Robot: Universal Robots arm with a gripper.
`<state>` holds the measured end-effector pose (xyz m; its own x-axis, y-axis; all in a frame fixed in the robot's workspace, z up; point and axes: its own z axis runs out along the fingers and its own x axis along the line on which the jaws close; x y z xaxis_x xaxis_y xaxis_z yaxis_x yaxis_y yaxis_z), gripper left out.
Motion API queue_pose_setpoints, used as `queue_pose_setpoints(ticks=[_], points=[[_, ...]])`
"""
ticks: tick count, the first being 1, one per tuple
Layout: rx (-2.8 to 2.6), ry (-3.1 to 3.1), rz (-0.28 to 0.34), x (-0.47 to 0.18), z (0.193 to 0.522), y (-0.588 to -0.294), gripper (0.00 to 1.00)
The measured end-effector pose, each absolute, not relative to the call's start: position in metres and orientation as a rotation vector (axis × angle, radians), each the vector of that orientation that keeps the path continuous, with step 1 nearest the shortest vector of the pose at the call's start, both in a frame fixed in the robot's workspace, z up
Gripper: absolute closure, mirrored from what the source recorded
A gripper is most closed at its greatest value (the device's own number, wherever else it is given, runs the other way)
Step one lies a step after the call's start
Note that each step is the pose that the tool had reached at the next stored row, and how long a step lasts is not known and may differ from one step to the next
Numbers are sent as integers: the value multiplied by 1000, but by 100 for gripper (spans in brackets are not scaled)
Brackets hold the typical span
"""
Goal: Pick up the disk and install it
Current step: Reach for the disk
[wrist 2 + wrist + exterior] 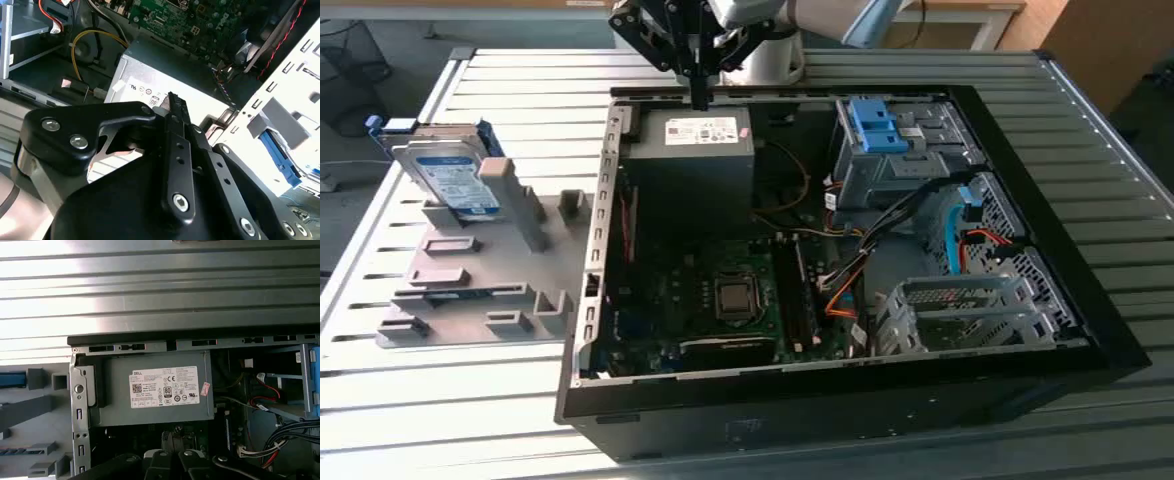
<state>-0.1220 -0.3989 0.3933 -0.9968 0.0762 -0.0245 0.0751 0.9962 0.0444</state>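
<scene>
The disk (444,172), a silver drive with a white-and-blue label in a bright blue caddy, stands on edge in a slot of the grey fixture (474,290) at the exterior view's left, outside the computer case. My gripper (700,95) hangs over the case's far wall, above the grey power supply (691,160), well apart from the disk. Its black fingers (172,107) are shut together with nothing between them. In the first wrist view the power supply (155,387) lies just below the camera.
The open black computer case (854,390) holds a motherboard (720,290), cables, a grey drive bay topped by a fixed blue bracket (878,125) and a metal cage (961,310). Everything rests on a slatted metal table (454,400). The fixture carries several raised grey blocks.
</scene>
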Motion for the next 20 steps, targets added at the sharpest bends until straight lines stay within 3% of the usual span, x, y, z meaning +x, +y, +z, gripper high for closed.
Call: queue_pose_setpoints(ticks=[20], points=[[118, 3112, 68, -131, 393, -399, 89]])
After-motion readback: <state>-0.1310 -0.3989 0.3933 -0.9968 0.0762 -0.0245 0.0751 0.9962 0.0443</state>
